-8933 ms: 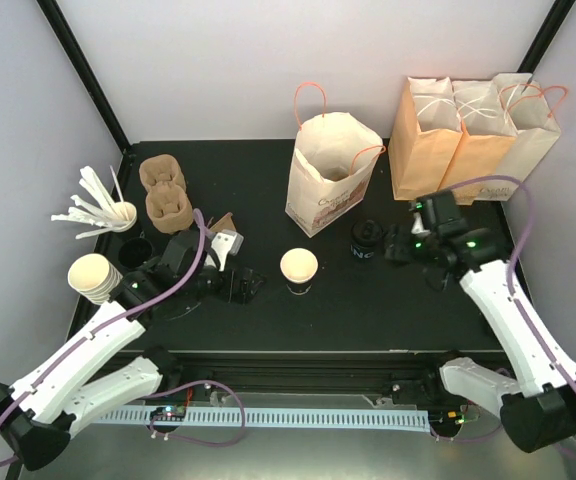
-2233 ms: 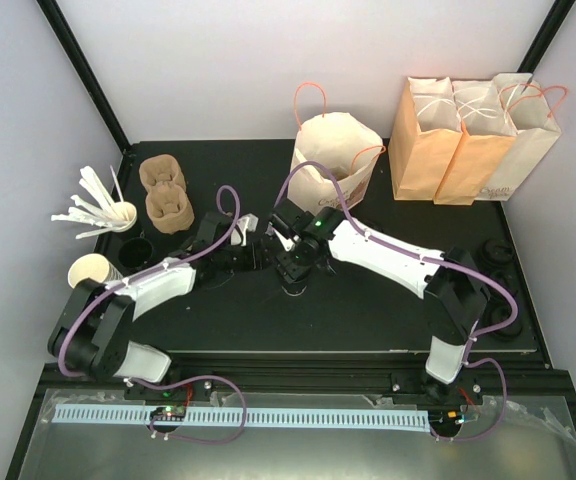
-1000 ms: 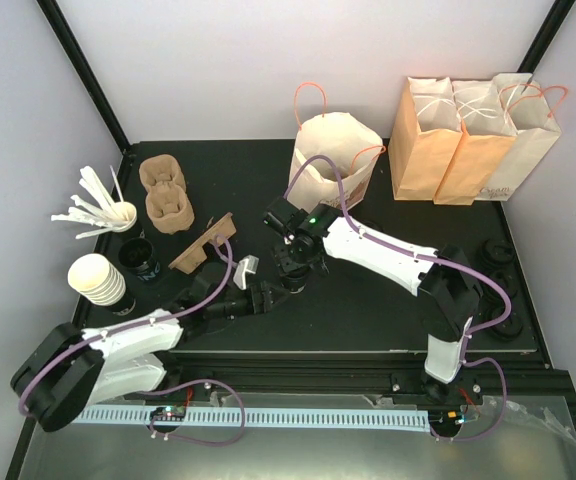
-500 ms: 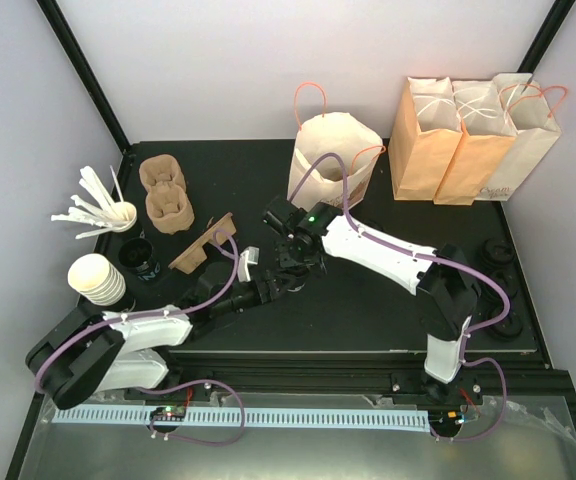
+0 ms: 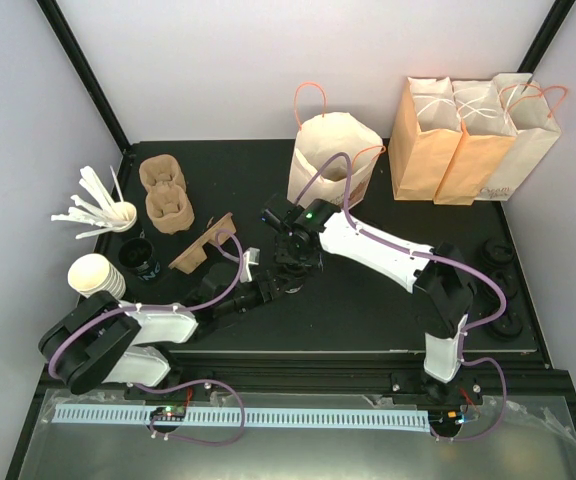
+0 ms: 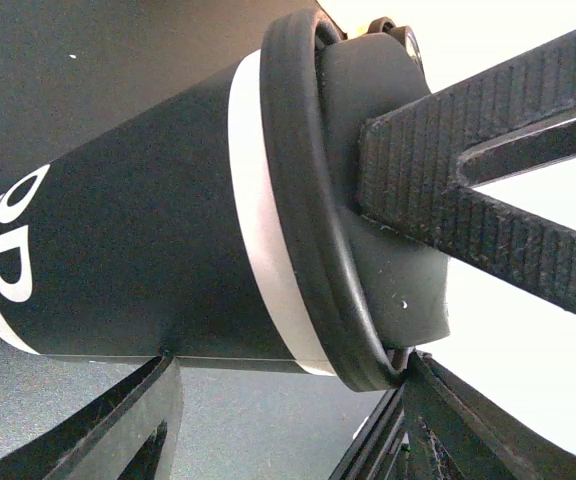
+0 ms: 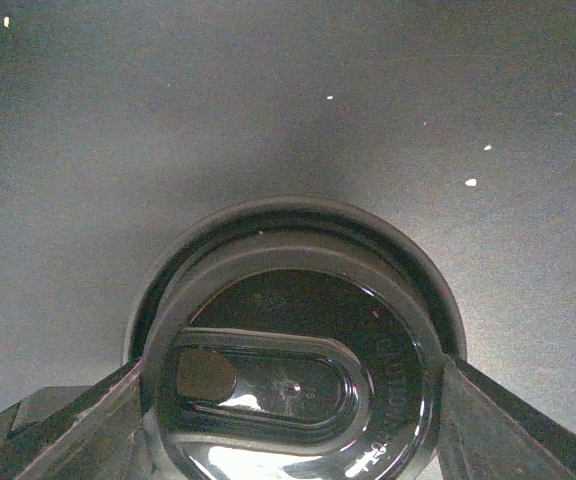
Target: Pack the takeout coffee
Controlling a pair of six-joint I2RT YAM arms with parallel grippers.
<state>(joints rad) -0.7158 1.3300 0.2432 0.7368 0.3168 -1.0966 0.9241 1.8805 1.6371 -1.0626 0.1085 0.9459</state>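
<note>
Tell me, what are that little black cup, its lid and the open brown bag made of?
Small black cup: likely coated paper, matte, with printed white lettering. Round black lid: probably moulded plastic, judging by its glossy highlights. Open brown bag: creased kraft paper, by the look.

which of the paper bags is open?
The lone brown paper bag with orange handles, centre rear: its mouth gapes. The three tan paper bags at rear right stand upright side by side.

Only legible print: big white letters on the side of the takeout coffee (image 6: 118, 250), left wrist view. "D" is clear, the next looks like "O", the rest is cut off. Brown print on the paper bag (image 5: 508, 160) is too small to read. Embossing on the lid (image 7: 298, 390) is illegible.
</note>
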